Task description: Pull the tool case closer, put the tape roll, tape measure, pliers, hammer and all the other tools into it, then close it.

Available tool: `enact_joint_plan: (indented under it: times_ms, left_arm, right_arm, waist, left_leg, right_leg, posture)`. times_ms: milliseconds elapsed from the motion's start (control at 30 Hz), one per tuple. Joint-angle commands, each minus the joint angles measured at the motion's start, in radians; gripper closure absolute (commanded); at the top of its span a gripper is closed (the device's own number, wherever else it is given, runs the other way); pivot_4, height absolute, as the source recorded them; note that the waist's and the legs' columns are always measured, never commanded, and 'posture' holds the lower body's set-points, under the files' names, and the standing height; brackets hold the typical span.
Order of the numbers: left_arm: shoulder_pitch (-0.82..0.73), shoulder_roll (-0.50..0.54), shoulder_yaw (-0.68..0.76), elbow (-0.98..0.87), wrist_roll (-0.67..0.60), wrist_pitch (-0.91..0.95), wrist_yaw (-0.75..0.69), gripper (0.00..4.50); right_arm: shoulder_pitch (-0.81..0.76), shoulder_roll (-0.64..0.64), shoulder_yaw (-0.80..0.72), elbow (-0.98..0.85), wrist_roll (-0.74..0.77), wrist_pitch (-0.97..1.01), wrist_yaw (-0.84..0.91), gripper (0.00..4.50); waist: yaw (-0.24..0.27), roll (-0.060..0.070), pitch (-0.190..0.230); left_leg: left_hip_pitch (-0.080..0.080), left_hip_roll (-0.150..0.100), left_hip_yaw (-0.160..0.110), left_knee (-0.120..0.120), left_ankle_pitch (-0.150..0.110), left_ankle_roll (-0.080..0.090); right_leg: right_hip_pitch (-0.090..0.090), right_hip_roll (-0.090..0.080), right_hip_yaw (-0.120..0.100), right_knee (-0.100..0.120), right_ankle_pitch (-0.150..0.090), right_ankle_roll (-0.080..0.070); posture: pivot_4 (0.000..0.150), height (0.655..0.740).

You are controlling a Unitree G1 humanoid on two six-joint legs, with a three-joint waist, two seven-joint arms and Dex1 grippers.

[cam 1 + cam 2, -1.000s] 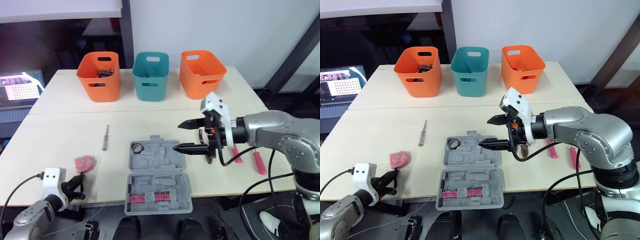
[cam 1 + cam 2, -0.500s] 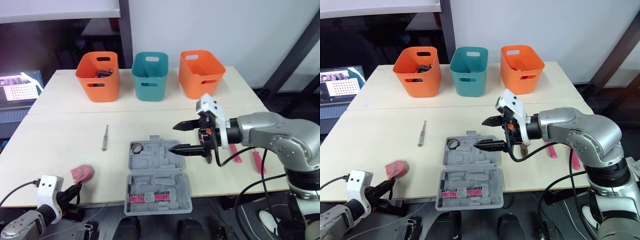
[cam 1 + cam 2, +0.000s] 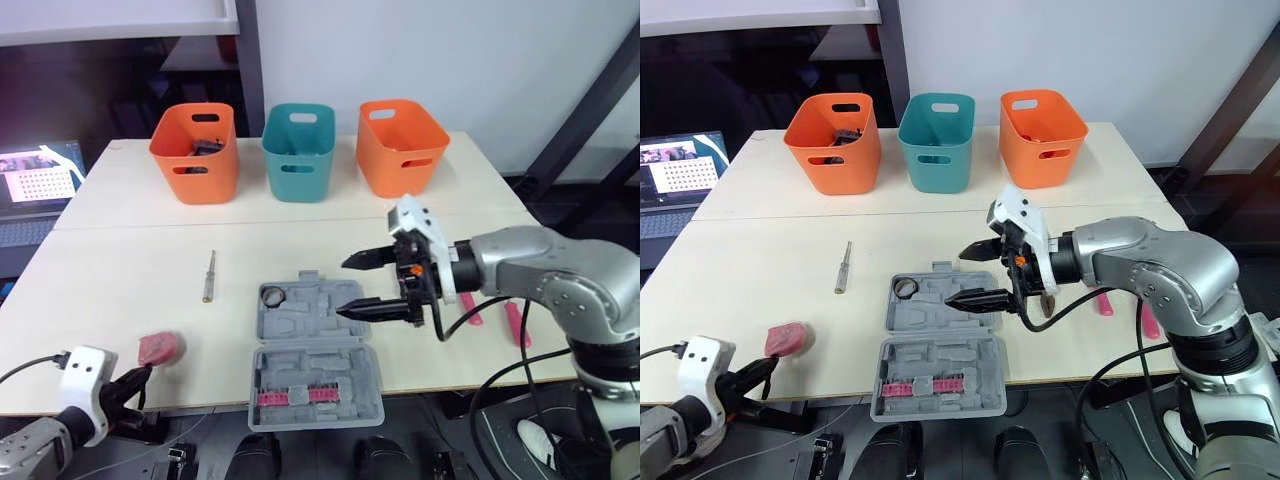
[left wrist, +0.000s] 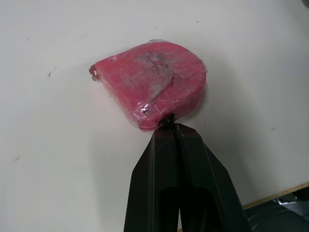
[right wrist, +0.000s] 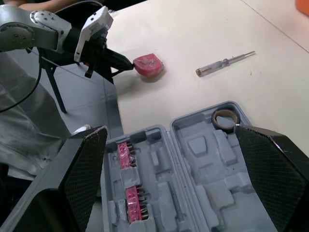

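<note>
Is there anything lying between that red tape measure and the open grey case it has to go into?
Nothing visible does. Only bare table lies between the tape measure and the tool case. The screwdriver lies farther back, off that path, and the left gripper sits at its edge.

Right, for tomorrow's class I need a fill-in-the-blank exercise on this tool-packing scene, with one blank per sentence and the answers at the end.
1. The screwdriver lies on the table to the ___ of the tool case.
2. The tape roll sits inside the ___.
3. The left gripper, tips at the tape measure, has its fingers ___.
4. The right gripper hangs above the case with its fingers ___.
Missing words: left; case; shut; open.
</note>
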Motion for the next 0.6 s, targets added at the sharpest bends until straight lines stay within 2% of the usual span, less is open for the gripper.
enact_joint_plan:
  times_ms: [33, 100, 133, 167, 233, 400, 533, 600]
  left_arm:
    - [0.009, 0.015, 0.025, 0.000, -0.012, 0.004, -0.025, 4.48]
    - [0.011, 0.019, 0.035, 0.011, -0.020, 0.006, -0.037, 4.48]
    - [0.015, 0.027, 0.038, 0.015, -0.020, 0.000, -0.052, 3.93]
    - [0.018, 0.035, 0.045, 0.016, -0.029, -0.002, -0.071, 3.65]
    - [0.038, 0.075, 0.047, 0.000, -0.022, -0.022, -0.127, 2.74]
    - [0.034, 0.223, 0.122, -0.019, -0.065, -0.029, -0.294, 0.16]
    - [-0.066, 0.320, 0.176, 0.021, -0.187, 0.006, -0.458, 0.07]
    - [-0.120, 0.395, 0.128, 0.090, -0.137, -0.071, -0.556, 0.07]
  right_arm:
    - [-0.023, -0.010, -0.011, -0.018, -0.007, -0.020, 0.013, 0.00]
    - [-0.023, -0.010, -0.011, -0.018, -0.009, -0.021, 0.015, 0.00]
    - [-0.022, -0.010, -0.012, -0.018, -0.010, -0.022, 0.017, 0.00]
    - [-0.020, -0.010, -0.012, -0.019, -0.011, -0.022, 0.018, 0.00]
    - [-0.017, -0.014, -0.014, -0.021, -0.013, -0.022, 0.021, 0.00]
    - [-0.008, -0.030, -0.018, -0.026, -0.015, -0.028, 0.034, 0.00]
    - [0.001, -0.050, -0.013, -0.035, -0.024, -0.052, 0.070, 0.00]
    - [0.003, -0.066, -0.005, -0.041, -0.026, -0.064, 0.098, 0.00]
  waist:
    - [0.001, 0.000, 0.000]
    - [0.000, 0.000, 0.000]
    - [0.000, 0.000, 0.000]
    - [0.000, 0.000, 0.000]
    - [0.000, 0.000, 0.000]
    - [0.002, 0.000, 0.000]
    - [0.001, 0.002, 0.001]
    - [0.000, 0.002, 0.001]
  left_leg:
    - [0.000, 0.000, 0.000, 0.000, 0.000, 0.000]
    - [0.000, 0.000, 0.000, 0.000, 0.000, 0.000]
    - [0.000, 0.000, 0.000, 0.000, -0.001, -0.001]
    - [0.000, 0.000, 0.000, 0.000, -0.001, -0.002]
    - [0.000, 0.000, 0.000, 0.000, -0.001, -0.002]
    - [-0.001, 0.000, 0.000, -0.001, -0.002, -0.003]
    - [-0.001, 0.000, 0.001, -0.001, -0.002, -0.003]
    - [-0.002, 0.000, 0.002, -0.002, -0.002, -0.003]
  right_leg:
    - [0.000, 0.000, 0.000, 0.000, 0.000, 0.000]
    - [0.000, 0.000, 0.000, 0.000, 0.000, 0.000]
    - [0.000, 0.000, 0.000, 0.000, 0.000, 0.000]
    - [0.000, 0.000, 0.000, 0.000, 0.000, 0.000]
    - [-0.001, 0.000, 0.000, 0.000, 0.000, 0.000]
    - [-0.002, -0.001, 0.000, -0.001, 0.000, -0.001]
    - [-0.002, -0.001, 0.000, -0.002, 0.001, -0.002]
    - [-0.003, -0.001, 0.000, -0.004, 0.001, -0.002]
  posture:
    - [0.150, 0.7400]
    - [0.150, 0.7400]
    - [0.150, 0.7400]
    - [0.150, 0.7400]
    - [0.150, 0.7400]
    - [0.150, 0.7400]
    - [0.150, 0.7400]
    - [0.150, 0.7400]
